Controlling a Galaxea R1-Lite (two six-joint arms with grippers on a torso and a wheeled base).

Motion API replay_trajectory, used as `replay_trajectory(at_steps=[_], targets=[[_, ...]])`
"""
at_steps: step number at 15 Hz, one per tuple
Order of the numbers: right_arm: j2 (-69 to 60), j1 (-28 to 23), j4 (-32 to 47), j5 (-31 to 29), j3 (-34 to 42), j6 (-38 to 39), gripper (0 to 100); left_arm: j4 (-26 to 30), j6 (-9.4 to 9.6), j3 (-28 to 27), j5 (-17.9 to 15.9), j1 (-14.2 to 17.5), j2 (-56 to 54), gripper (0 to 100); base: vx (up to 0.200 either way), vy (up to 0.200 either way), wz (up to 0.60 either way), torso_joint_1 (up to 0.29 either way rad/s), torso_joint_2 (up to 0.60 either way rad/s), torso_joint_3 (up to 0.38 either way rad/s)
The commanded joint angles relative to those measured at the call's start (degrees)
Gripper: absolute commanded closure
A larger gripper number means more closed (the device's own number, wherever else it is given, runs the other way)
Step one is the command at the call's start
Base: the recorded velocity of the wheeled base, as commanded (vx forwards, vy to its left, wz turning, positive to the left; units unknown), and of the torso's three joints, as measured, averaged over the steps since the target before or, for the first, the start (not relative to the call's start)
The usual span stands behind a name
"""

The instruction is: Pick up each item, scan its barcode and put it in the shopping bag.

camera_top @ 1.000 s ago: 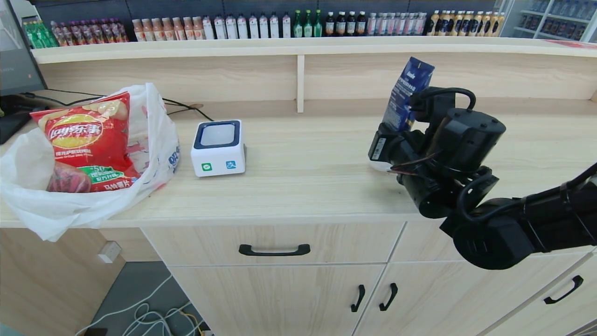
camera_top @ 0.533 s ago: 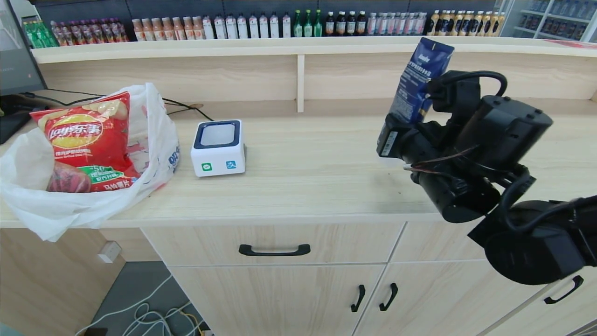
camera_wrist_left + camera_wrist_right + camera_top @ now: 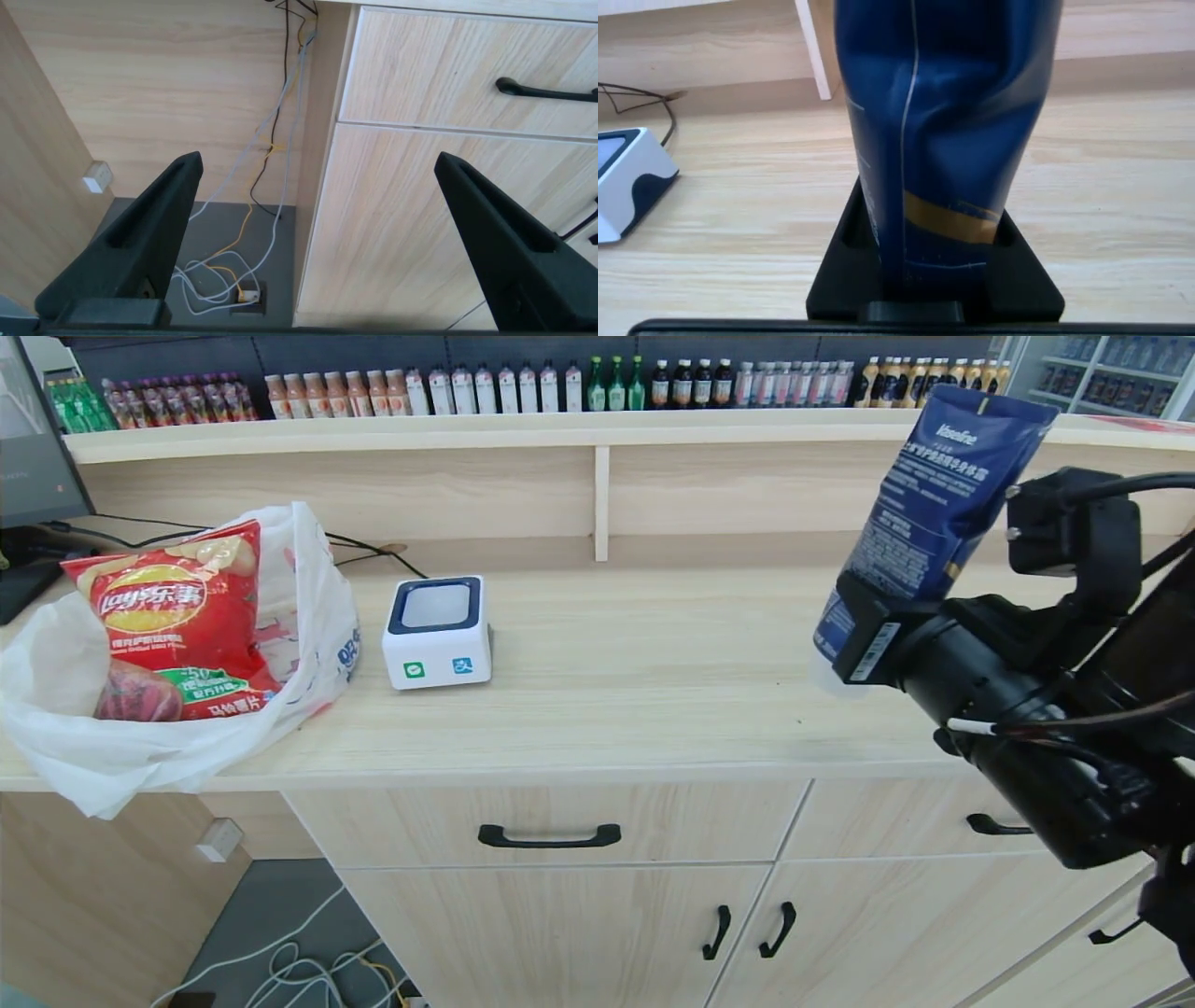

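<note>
Right gripper (image 3: pixel 873 649) clamps a blue pouch (image 3: pixel 943 495) above the counter (image 3: pixel 635 709) at right, apparently unscanned; scanner (image 3: pixel 437 630) sits mid-counter; shopping bag (image 3: pixel 317 607) at left already holds chips (image 3: pixel 173 616).

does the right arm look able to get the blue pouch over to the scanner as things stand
Probably yes: the right gripper holds the blue pouch above the counter, and open counter runs from there to the scanner.
</note>
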Motion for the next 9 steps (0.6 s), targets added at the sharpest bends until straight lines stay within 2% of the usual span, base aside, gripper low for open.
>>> replay_trajectory(at_steps=[1, 3, 9], targets=[[-5.24, 0.53, 0.00, 0.54, 4.90, 0.43, 100, 0.00, 0.00, 0.00, 0.01, 0.00, -0.02, 0, 0.000, 0.000, 0.00, 0.000, 0.00, 0.000], [-5.86, 0.53, 0.00, 1.77, 7.10, 1.48, 100, 0.00, 0.00, 0.00, 0.01, 0.00, -0.02, 0, 0.000, 0.000, 0.00, 0.000, 0.00, 0.000], [-6.03, 0.53, 0.00, 13.99, 8.51, 8.51, 100, 0.00, 0.00, 0.00, 0.01, 0.00, -0.02, 0, 0.000, 0.000, 0.00, 0.000, 0.00, 0.000]])
